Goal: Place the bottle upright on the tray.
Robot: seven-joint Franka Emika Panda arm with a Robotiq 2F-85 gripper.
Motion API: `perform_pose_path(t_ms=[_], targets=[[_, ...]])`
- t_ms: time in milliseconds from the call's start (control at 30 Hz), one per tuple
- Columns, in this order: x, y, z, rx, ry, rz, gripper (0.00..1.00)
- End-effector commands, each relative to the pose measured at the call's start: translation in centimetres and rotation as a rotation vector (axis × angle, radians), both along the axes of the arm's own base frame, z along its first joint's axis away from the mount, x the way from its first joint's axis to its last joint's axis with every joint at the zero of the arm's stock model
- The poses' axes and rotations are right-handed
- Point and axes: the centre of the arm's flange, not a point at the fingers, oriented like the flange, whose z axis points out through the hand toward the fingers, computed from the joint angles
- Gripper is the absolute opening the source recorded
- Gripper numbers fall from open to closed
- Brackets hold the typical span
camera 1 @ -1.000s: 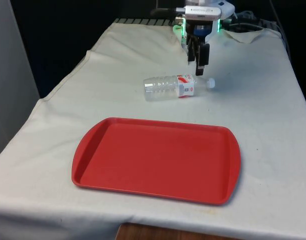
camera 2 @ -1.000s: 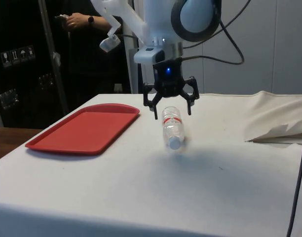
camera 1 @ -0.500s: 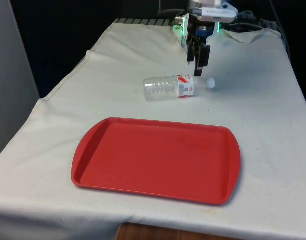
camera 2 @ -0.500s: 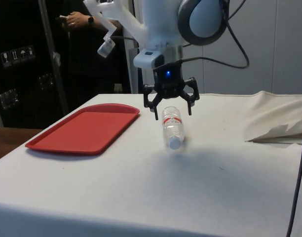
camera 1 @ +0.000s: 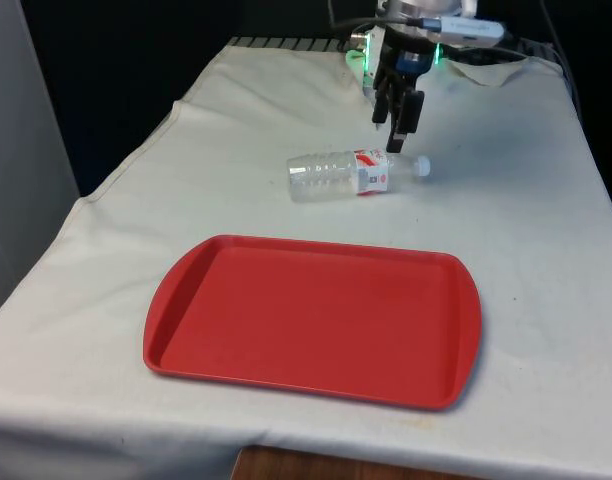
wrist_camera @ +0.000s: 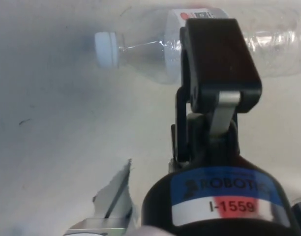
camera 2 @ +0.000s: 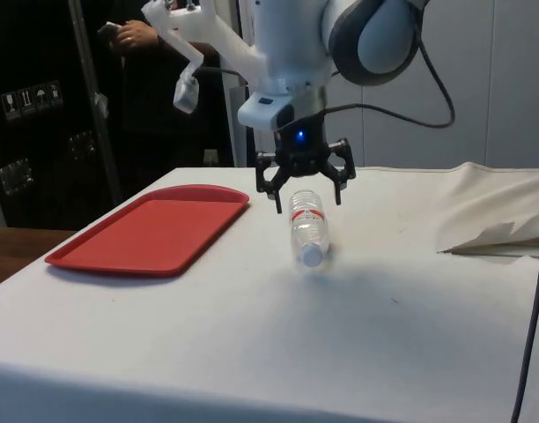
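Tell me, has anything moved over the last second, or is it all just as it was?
Very little. The arm's upper part has swung a bit towards the front view's right, while the end effector has barely shifted: it hangs open just above the lying bottle without touching it. Nothing was taken hold of or let go. The bottle lies on its side on the cloth as before, and the red tray has not moved.
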Motion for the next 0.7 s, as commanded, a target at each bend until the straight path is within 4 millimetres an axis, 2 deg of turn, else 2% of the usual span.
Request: perform_pose_path(t_ms=[0, 667], targets=[[0.2, 0.1, 0.3, -0.020, -0.014, 0.001, 1.00], [-0.3, 1.6, 0.2, -0.134, -0.063, 0.006, 1.00]])
